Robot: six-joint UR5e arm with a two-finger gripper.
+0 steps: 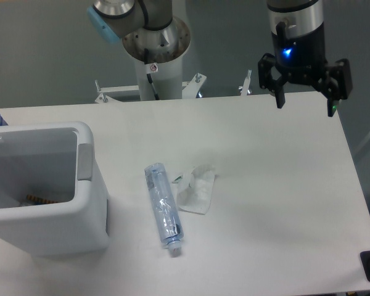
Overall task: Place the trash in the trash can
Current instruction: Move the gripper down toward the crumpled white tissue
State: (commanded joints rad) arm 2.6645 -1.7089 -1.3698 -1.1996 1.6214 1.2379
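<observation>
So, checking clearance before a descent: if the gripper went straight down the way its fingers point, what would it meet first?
Probably bare table near the far right edge; the gripper hangs open there, though depth is unclear.

A white desk (pixel 265 185) carries the white trash can (pixel 46 228) at its left; near the middle lies a crushed bottle (pixel 163 206). A crumpled wrapper (pixel 197 190) lies just beside it.

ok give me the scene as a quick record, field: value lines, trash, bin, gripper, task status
bottle: crushed clear bluish bottle lying flat on the table, cap end toward the near edge
wrapper: crumpled white wrapper just right of the bottle in the image, close beside it
trash can: white bin at the image's left, open top, something small and dark inside
gripper: gripper raised over the far right corner, fingers apart, holding nothing
task status: both trash pieces outside the bin
</observation>
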